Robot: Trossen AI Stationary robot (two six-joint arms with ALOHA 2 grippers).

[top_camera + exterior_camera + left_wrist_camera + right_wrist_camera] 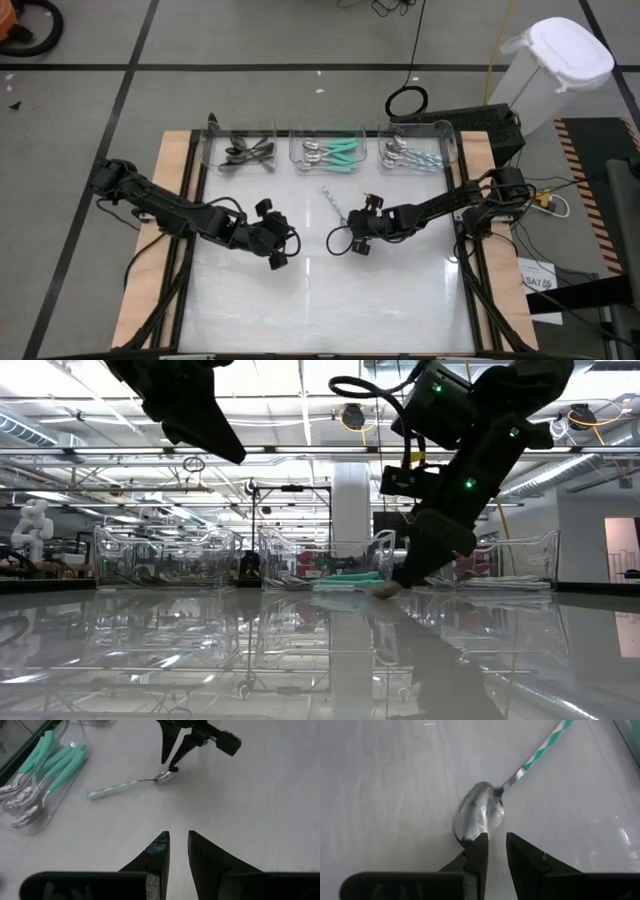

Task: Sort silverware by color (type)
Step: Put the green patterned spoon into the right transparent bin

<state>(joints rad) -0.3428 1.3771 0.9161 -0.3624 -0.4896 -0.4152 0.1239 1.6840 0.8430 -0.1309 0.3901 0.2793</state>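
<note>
While the right end effector [492, 845] sits low on the desk [320, 300] with fingers at a narrow gap touching the bowl of a striped-handle spoon [482, 815] — not clearly gripping — the spoon lies flat mid-desk, just in front of the bins. Left end effector [177, 845] hovers nearby, narrow, empty. Black spoons [245, 152], teal spoons [335, 153], pale-blue spoons [410, 153] lie in separate bins.
</note>
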